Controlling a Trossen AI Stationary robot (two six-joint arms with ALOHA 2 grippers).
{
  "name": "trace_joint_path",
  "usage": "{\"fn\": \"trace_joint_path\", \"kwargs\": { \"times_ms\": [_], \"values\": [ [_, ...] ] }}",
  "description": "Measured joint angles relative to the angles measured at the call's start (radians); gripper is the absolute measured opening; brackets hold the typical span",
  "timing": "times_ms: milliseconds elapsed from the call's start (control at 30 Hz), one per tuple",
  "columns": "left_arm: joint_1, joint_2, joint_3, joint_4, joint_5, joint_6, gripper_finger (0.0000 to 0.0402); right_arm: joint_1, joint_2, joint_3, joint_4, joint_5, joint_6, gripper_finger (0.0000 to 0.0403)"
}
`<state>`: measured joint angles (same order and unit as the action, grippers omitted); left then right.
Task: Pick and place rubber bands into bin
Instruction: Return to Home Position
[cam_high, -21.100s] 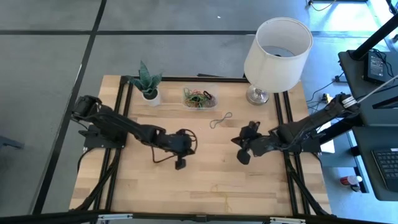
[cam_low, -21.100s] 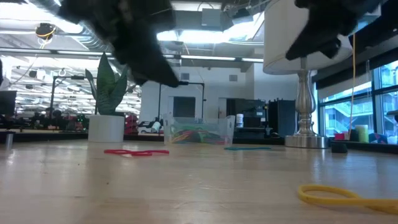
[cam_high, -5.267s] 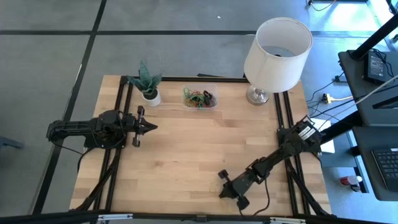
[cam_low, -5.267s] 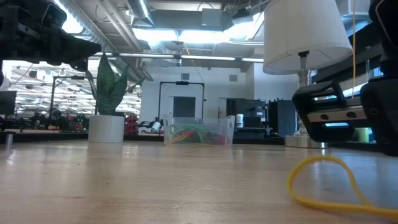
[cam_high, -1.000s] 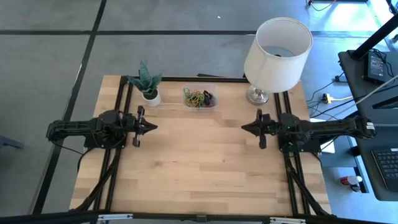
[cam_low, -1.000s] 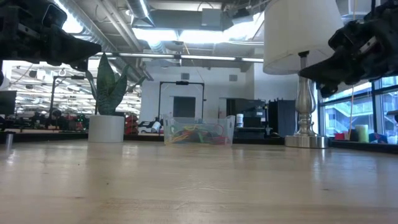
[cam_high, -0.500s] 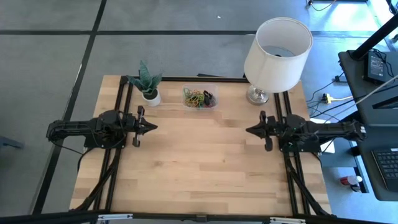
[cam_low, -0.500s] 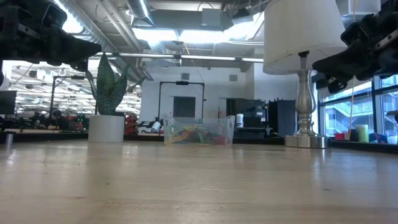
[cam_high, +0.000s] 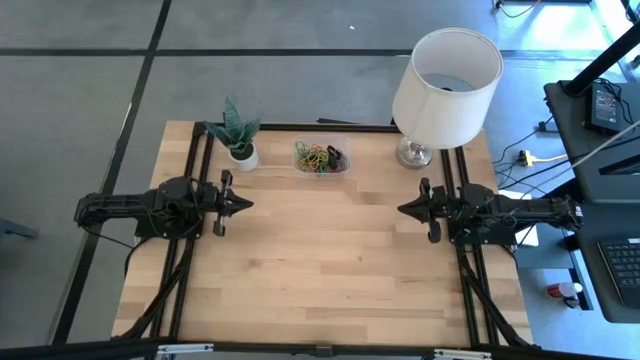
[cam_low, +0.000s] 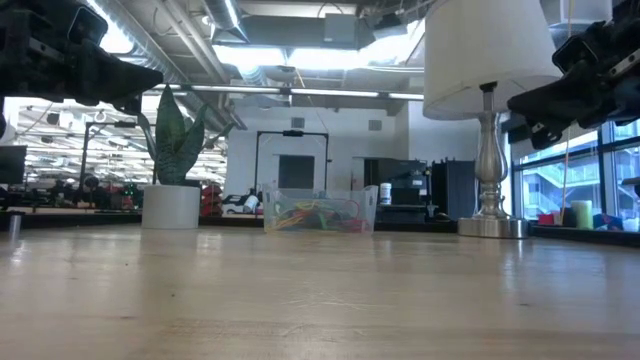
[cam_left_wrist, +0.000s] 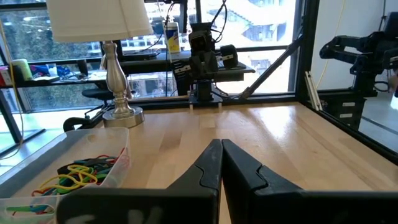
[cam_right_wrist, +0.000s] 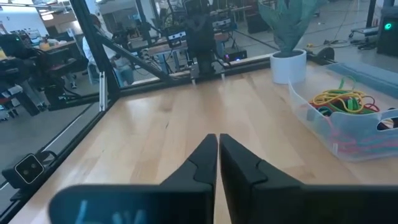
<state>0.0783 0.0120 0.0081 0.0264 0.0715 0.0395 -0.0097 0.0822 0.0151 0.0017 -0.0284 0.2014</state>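
Hard to make out: rubber bands tangled, count unreadable; both arms cut off at low view's edges.
Small shallow clear plastic rectangular bin: at far edge of light wooden table, between small white plant pot and white-shaded silver-stemmed lamp. Contents: thin elastic rubber bands, green, yellow, red, black, 1 heap.
Left gripper: near left edge, jaws together, empty.
Right gripper: near right edge, jaws together, empty.
Wide bare wood between 2 grippers.
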Motion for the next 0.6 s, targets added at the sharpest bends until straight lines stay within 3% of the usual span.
{"fn": "trace_joint_path", "kwargs": {
  "times_ms": [600],
  "values": [
    [0.0, 0.0, 0.0, 0.0, 0.0, 0.0, 0.0004, 0.0, 0.0, 0.0, 0.0, 0.0, 0.0, 0.0021]
  ]
}}
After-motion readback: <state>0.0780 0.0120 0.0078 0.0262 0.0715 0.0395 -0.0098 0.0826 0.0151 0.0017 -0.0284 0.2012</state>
